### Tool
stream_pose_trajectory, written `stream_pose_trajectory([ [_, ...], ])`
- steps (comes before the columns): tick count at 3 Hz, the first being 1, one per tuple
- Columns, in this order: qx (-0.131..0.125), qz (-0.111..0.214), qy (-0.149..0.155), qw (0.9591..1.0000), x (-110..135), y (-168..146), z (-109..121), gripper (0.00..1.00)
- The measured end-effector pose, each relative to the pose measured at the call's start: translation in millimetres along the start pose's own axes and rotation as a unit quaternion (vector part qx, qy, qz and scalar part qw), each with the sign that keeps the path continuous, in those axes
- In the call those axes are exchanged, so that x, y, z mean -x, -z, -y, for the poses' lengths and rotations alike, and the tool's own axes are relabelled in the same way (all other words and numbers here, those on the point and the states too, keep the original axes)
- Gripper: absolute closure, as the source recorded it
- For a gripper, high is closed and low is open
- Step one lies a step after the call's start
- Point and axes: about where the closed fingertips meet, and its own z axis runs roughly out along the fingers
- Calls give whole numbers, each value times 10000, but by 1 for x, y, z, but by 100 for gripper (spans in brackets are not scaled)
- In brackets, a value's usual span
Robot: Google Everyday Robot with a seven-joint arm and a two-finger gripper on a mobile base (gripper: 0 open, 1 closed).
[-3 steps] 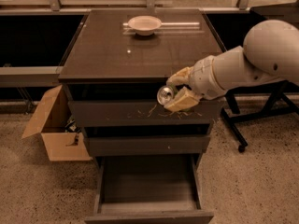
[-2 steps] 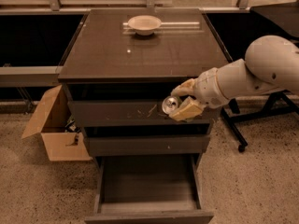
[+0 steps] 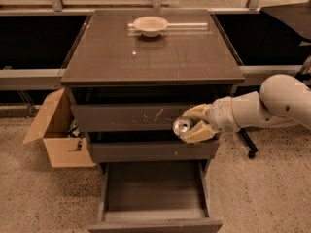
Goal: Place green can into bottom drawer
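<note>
My gripper [image 3: 195, 124] is shut on the green can [image 3: 182, 126], whose shiny silver end faces the camera. It hangs in front of the cabinet's right side, level with the gap between the scratched top drawer [image 3: 141, 116] and the middle drawer [image 3: 150, 150]. The bottom drawer [image 3: 154, 191] is pulled out wide below, its flat grey floor bare. The can is above the drawer's back right part. The white arm reaches in from the right.
A white shallow bowl [image 3: 150, 25] sits at the back of the cabinet top [image 3: 150, 57]. An open cardboard box [image 3: 57, 132] stands on the floor to the left. A dark chair base [image 3: 250, 147] is at the right behind my arm.
My gripper has moved down with the can, from the top drawer's front to just above the middle drawer. The arm has dropped lower at the right.
</note>
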Motion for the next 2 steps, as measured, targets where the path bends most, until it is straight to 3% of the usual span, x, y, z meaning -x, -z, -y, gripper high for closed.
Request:
stream_pose_trajectory([
  [1, -18, 186, -194, 9996, -37, -33, -13, 100],
  [2, 123, 268, -436, 9986, -66, -58, -20, 100],
])
